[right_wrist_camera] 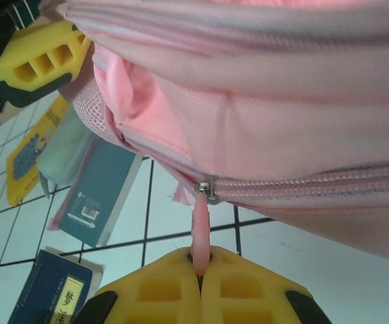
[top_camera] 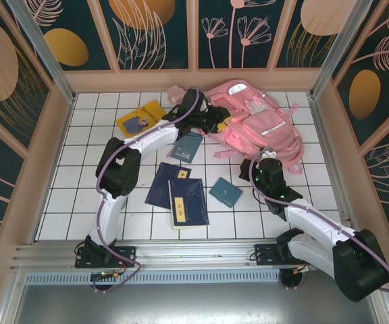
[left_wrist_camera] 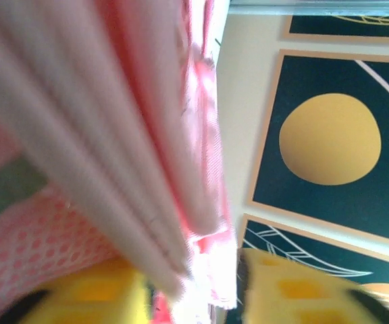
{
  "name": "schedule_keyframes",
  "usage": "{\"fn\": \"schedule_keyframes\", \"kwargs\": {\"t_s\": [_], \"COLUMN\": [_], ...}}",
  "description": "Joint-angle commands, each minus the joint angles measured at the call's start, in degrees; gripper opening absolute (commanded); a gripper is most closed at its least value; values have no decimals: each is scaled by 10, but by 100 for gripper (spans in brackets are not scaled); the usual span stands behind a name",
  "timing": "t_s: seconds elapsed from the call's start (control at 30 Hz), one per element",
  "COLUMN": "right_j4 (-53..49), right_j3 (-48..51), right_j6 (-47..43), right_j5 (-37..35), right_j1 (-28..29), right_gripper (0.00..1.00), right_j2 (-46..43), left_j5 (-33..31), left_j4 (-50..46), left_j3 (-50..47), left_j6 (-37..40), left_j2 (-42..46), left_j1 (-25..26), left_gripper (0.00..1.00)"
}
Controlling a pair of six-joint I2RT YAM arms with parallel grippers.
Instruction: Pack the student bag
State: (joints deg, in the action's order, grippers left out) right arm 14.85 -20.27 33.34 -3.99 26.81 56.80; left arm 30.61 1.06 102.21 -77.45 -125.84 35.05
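You are looking down on a white tiled table [top_camera: 80, 202], its dark grout lines forming a grid. Panelled walls [top_camera: 154, 34] are closing it in on three sides, dark teal with gold discs and pale line-drawn flowers, framed in peach. A metal rail [top_camera: 194, 253] is running along the near edge, where both arm bases are sitting.

The student bag [top_camera: 262, 121], glossy pink, is lying right of centre on the table, close to the back wall.

The left arm is reaching across to the bag's left end. The left gripper [left_wrist_camera: 191, 270] is holding its yellow jaws partly apart, with pink bag fabric hanging in the gap; you cannot tell whether the pads are pressing on it.

The right gripper [right_wrist_camera: 201, 260] is sitting at the bag's near edge; its yellow jaws are pressing fully together on the pink zip pull [right_wrist_camera: 200, 226], which is hanging from the slider on the bag's zip.

Five books are lying on the tiles:
- a yellow book [top_camera: 140, 118] is lying towards the far left;
- a teal book [top_camera: 186, 147] is lying just beside the bag's left end, under the left arm;
- two dark blue books [top_camera: 166, 183] are overlapping mid-table;
- a small teal book [top_camera: 225, 192] is lying in front of the bag, near the right gripper.
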Motion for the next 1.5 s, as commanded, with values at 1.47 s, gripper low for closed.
{"fn": "schedule_keyframes", "kwargs": {"t_s": [1.47], "right_j4": [131], "right_j3": [-1], "right_j6": [163], "right_j5": [174], "right_j1": [-41], "right_gripper": [0], "right_j2": [35], "left_j5": [-54], "left_j4": [226], "left_j3": [-348], "left_j6": [-64], "left_j2": [145], "left_j1": [55], "left_gripper": [47]}}
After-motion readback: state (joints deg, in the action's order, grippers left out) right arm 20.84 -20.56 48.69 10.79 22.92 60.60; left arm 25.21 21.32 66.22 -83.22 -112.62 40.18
